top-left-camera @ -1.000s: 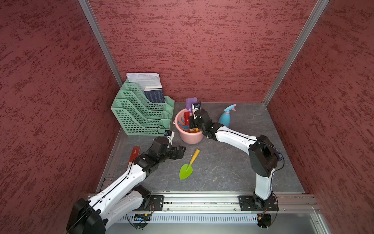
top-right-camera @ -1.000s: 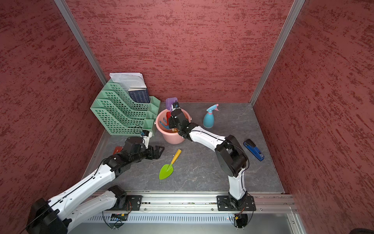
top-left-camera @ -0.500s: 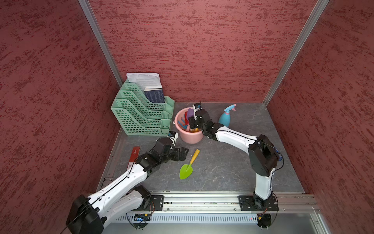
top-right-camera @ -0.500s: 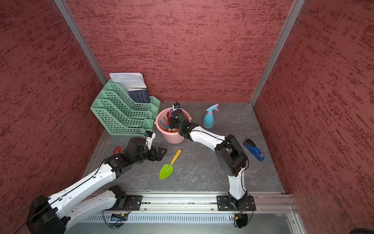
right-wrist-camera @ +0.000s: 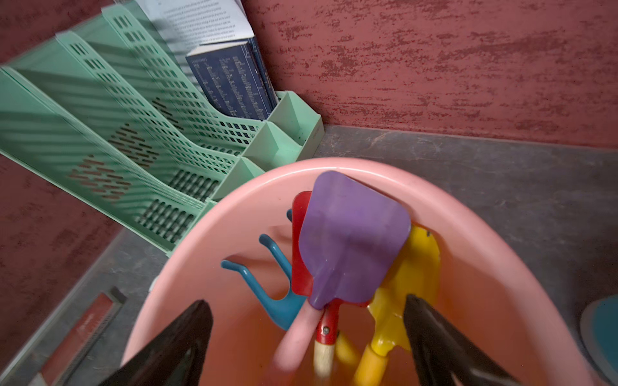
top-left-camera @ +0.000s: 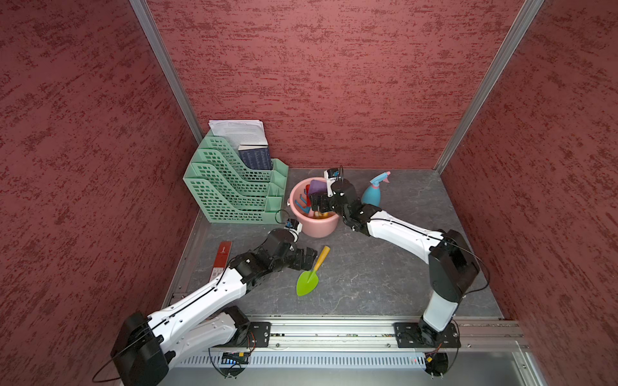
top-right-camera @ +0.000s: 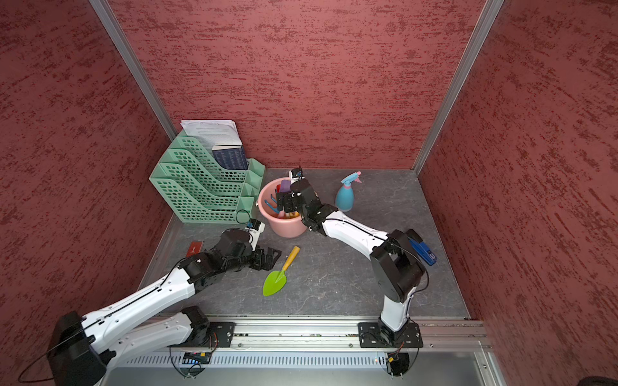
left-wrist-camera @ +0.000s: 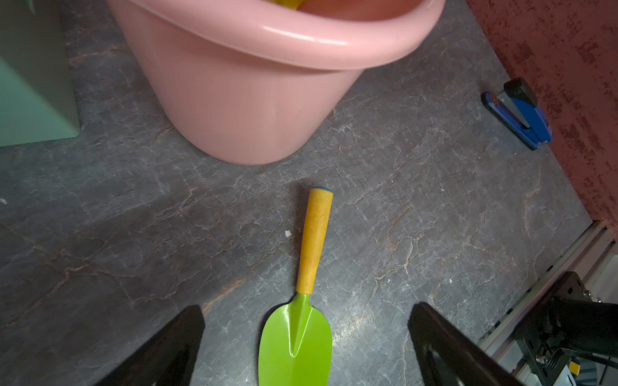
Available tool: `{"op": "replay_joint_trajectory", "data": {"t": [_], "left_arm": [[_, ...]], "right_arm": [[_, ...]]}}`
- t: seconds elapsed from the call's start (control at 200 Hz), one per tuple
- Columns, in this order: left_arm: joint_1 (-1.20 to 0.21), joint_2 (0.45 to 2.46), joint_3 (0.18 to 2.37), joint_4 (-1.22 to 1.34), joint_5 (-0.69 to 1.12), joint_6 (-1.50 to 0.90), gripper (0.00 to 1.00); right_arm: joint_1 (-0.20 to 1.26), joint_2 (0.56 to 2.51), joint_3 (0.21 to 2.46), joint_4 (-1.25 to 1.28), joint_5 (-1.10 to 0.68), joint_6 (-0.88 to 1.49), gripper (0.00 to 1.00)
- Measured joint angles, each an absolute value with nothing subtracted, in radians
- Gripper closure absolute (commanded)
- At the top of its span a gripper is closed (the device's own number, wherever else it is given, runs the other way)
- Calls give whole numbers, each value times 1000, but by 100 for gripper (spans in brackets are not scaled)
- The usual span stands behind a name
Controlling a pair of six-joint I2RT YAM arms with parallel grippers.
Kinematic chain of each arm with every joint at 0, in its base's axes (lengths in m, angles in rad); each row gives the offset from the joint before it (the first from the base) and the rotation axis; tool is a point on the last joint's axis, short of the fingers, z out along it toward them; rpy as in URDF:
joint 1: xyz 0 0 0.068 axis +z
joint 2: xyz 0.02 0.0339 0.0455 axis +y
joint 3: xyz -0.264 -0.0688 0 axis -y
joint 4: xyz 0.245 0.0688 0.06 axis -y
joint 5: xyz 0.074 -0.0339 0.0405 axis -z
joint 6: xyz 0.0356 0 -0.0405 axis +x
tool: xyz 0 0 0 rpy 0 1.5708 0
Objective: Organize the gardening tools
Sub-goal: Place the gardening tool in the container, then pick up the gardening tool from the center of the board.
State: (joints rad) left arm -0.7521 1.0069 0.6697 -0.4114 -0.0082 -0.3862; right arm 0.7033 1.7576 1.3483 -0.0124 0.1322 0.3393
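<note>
I'm watching the right tool [right-wrist-camera: 306, 300] hanging wide open over the pink bucket [right-wrist-camera: 485, 284], gripping nothing. The purple shovel [right-wrist-camera: 351, 240] is leaning just ahead of its fingers [right-wrist-camera: 174, 351], alongside the red shovel [right-wrist-camera: 299, 234], yellow shovel [right-wrist-camera: 418, 267] and blue fork-rake [right-wrist-camera: 277, 300] (all inside the bucket). The left tool [left-wrist-camera: 307, 310] is gaping wide too, empty, with the green trowel [left-wrist-camera: 296, 344] lying on the tabletop [left-wrist-camera: 133, 234] below its fingertips. The spray bottle [top-left-camera: 372, 195] is standing near the right tool.

The bucket [left-wrist-camera: 240, 100] is pink, the rake [right-wrist-camera: 281, 307] blue. The trowel [left-wrist-camera: 311, 254] is green and yellow-handled; the spray bottle [top-right-camera: 345, 197] is light blue, pink-triggered.
</note>
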Motion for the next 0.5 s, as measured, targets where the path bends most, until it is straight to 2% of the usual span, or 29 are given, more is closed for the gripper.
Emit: {"op": "replay_joint_trajectory", "data": {"t": [0.245, 0.501], "left_arm": [[-829, 1221, 738, -429, -43, -369, 0], [-924, 1432, 848, -442, -135, -331, 0]], "right_arm": [[703, 1532, 1211, -47, 92, 370, 2], [702, 1212, 1021, -130, 79, 425, 2]]}}
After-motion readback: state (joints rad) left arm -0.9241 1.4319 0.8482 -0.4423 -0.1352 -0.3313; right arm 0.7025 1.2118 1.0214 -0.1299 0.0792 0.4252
